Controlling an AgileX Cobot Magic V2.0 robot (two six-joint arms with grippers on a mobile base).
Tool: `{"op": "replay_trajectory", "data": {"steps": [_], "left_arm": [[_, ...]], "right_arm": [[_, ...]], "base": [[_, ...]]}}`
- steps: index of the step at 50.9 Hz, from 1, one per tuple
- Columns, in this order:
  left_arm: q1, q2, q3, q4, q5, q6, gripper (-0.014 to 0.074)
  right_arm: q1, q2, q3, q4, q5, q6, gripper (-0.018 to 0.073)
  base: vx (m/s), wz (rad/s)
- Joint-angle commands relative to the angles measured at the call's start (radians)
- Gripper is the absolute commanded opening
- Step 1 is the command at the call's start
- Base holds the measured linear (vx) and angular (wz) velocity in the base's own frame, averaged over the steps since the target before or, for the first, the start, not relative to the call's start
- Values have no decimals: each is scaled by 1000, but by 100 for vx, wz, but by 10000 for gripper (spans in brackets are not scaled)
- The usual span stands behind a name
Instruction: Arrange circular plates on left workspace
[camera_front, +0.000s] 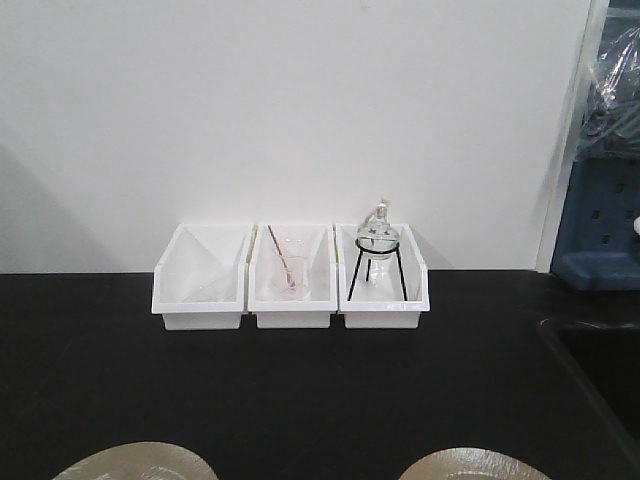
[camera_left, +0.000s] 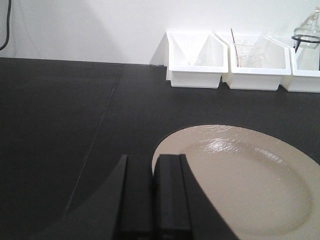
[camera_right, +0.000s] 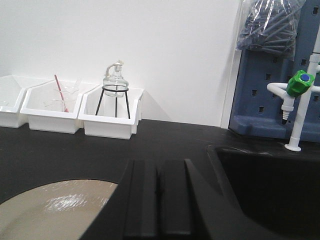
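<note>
Two circular plates, glossy tan with pale rims, lie flat on the black countertop of the left workspace (camera_front: 300, 390). In the front view only their far edges show at the bottom: one plate (camera_front: 135, 462) on the left and another (camera_front: 470, 466) on the right. My left gripper (camera_left: 152, 158) is shut and empty, its fingers over the left rim of the left plate (camera_left: 250, 180). My right gripper (camera_right: 159, 163) is also shut with nothing in it, just right of the other plate (camera_right: 50, 210). Neither gripper shows in the front view.
Three white bins stand in a row at the back wall: an empty one (camera_front: 200, 290), one with a beaker and red rod (camera_front: 292, 285), one with a glass flask on a black stand (camera_front: 382, 275). A recessed sink (camera_right: 270, 185) and a green-capped tap (camera_right: 300, 84) lie to the right.
</note>
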Motion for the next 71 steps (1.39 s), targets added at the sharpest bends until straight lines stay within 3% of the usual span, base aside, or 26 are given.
{"op": "replay_trajectory", "data": {"steps": [1,26,32,37,42,46,49,54,61,65,71], "left_arm": [[-4,-16,19,1,-82,-9,0],[-4,-16,19,0,-86,-9,0],[-4,-16,19,1,-181,-9,0],[-4,-16,8,-14,-349,-24,0],[-4,-12,-56,-146,-396,-161,0],[-4,9,-121,-193,-304,-208,0],[-6,46,-186,-187,-196,-192,0],[-11,151,-310,-174,-43,-153,0],[-43,364,-493,-203,103,-140,0],[-76,507,-587,-289,161,-83,0],[-108,712,-698,-480,230,115,0]], "right_arm": [[-1,-14,20,-1,-75,-4,-4],[-1,-14,20,-1,-75,-4,-4],[-1,-14,20,0,-110,-4,-4],[-1,-14,16,6,-256,3,-4],[0,-14,-19,104,-320,154,-4],[0,3,-93,197,-205,265,-4],[0,35,-167,241,-73,309,-4],[0,154,-308,257,160,299,-4],[0,402,-480,285,362,297,-4],[0,548,-578,328,457,247,-4],[0,784,-714,476,573,29,-4]], "base": [[-6,3],[-2,0],[0,0],[0,0],[0,0],[0,0],[0,0],[0,0],[0,0],[0,0],[0,0]]}}
